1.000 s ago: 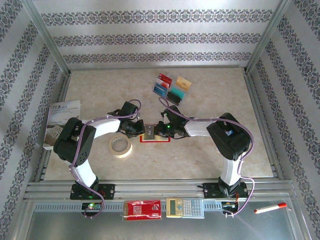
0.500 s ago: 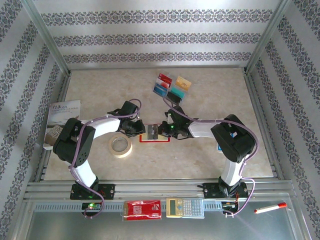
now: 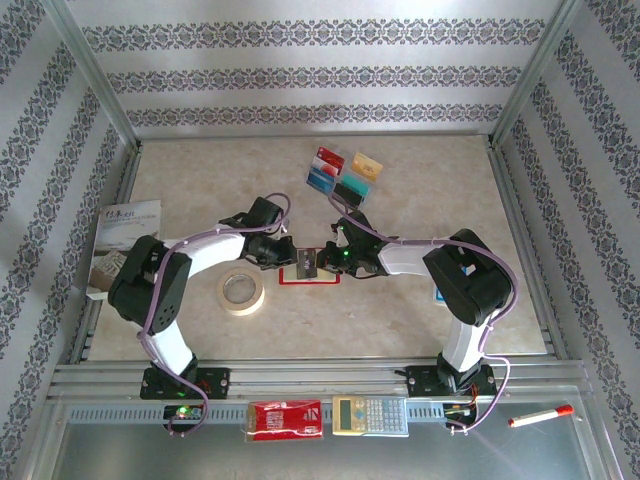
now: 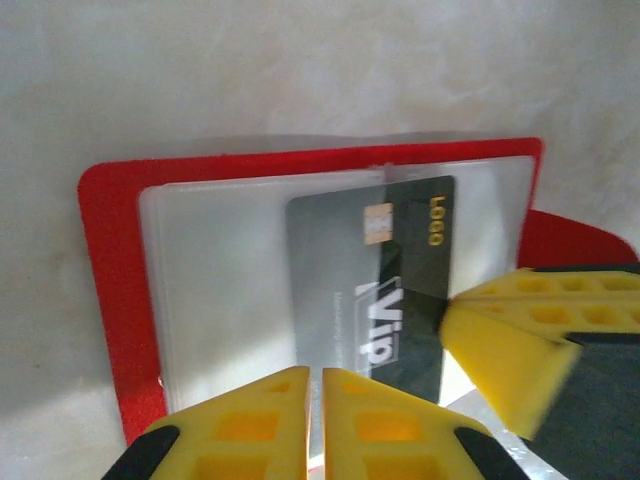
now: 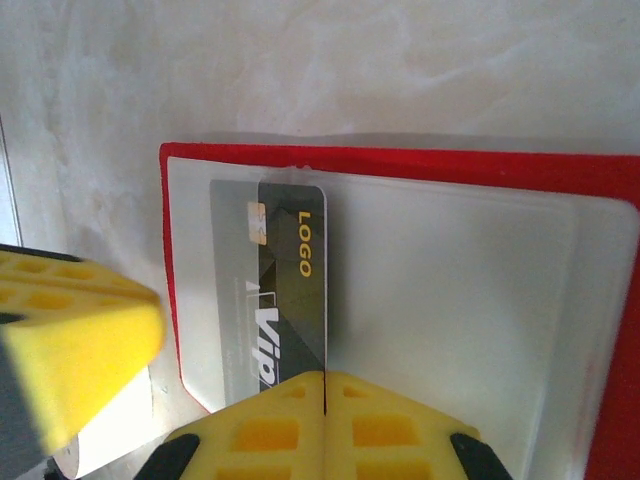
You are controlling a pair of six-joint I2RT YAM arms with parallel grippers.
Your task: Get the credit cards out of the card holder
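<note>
The red card holder point(image 3: 308, 280) lies open on the table between my two grippers. A black and grey credit card point(image 4: 415, 270) marked VIP sits half inside a clear pocket, its dark half sticking out. My right gripper point(image 5: 325, 375) is shut on the free long edge of this card point(image 5: 295, 300). My left gripper point(image 4: 316, 372) has its jaws almost together, just over the clear pocket at the holder's point(image 4: 105, 300) near edge. From above, the left gripper point(image 3: 291, 259) and right gripper point(image 3: 322, 262) face each other over the holder.
Several loose cards point(image 3: 343, 174) lie together at the far middle. A tape roll point(image 3: 241, 291) sits left of the holder and a booklet point(image 3: 122, 245) at the left edge. On the near rail are a red packet point(image 3: 284, 420), a calculator point(image 3: 369, 414) and a marker point(image 3: 540, 415).
My right gripper has closed on the card's edge, and its arm has shifted a little. My left gripper has nudged slightly toward the holder.
</note>
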